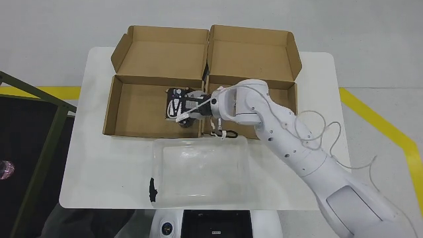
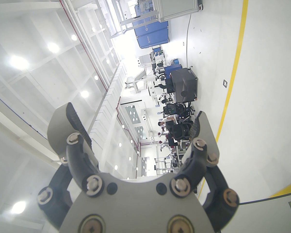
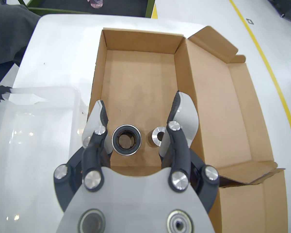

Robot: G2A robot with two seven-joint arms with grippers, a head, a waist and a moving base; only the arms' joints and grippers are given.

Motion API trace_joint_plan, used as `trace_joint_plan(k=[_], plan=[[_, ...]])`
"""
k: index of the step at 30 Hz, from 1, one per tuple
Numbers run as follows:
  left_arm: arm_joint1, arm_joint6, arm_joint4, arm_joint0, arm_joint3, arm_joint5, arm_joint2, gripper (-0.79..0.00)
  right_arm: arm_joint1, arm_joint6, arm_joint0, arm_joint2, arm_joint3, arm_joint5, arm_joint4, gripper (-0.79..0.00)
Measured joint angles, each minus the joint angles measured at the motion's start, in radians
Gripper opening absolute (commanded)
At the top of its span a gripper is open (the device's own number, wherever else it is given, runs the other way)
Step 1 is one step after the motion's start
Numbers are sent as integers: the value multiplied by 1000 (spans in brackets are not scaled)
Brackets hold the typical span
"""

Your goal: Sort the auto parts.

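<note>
1. The right gripper (image 3: 139,103) is held with its jaws wide apart, nothing clasped, above the floor of the left box (image 3: 135,73).
2. The left gripper (image 2: 135,112) is likewise spread apart with nothing in it, and is pointed out into the hall.
3. The clear bin (image 1: 156,165) is set nearest the robot, along the near edge of the table (image 1: 92,158). Its far rim lies just beside the near walls of both boxes.
4. On the left box's floor, the bearing ring (image 3: 126,139) is seen between the right gripper's fingers. The metal bushing (image 3: 157,136) stands just beside it, partly hidden by 1 finger. Both parts lie close to the wall on the side of the right box (image 1: 291,96).
5. A wide stretch of cardboard floor is left between the 2 parts and the left box's opposite wall.
6. The 2 boxes are set side by side, and a strip of table is left at each outer side.
7. Farthest off, the 2 lids (image 1: 165,53) are folded open along the boxes' far walls.
</note>
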Motion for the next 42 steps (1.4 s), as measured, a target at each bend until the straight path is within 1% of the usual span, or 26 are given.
trace_joint_plan(k=[5, 7, 9, 11, 14, 16, 18, 22, 27, 34, 35, 38, 42], plan=[[0, 0, 0, 0, 0, 0, 0, 0, 32, 13, -102, 79, -129, -2, -2, -271], [0, 0, 0, 0, 0, 0, 0, 0, 47, 21, -152, 116, -182, -7, -5, -252], [0, 0, 0, 0, 0, 0, 0, 0, 62, 27, -204, 157, -233, -12, -6, -212], [0, 0, 0, 0, 0, 0, 0, 0, 74, 30, -250, 191, -276, -19, -10, -139], [0, 0, 0, 0, 0, 0, 0, 0, 94, 28, -330, 246, -345, -39, -22, -135], [0, 0, 0, 0, 0, 0, 0, 0, 107, 4, -385, 288, -388, -48, -38, -151], [0, 0, 0, 0, 0, 0, 0, 0, 119, -33, -440, 334, -422, -50, -58, -145], [0, 0, 0, 0, 0, 0, 0, 0, 138, -98, -535, 417, -466, -45, -99, -92], [0, 0, 0, 0, 0, 0, 0, 0, 157, -191, -635, 510, -509, -25, -157, -49], [0, 0, 0, 0, 0, 0, 0, 0, 179, -331, -779, 646, -555, 22, -238, -31], [0, 0, 0, 0, 0, 0, 0, 0, 181, -346, -798, 663, -560, 28, -246, -15], [0, 0, 0, 0, 0, 0, 0, 0, 189, -393, -855, 722, -572, 47, -270, -37], [0, 0, 0, 0, 0, 0, 0, 0, 199, -453, -927, 790, -593, 54, -309, -22]])
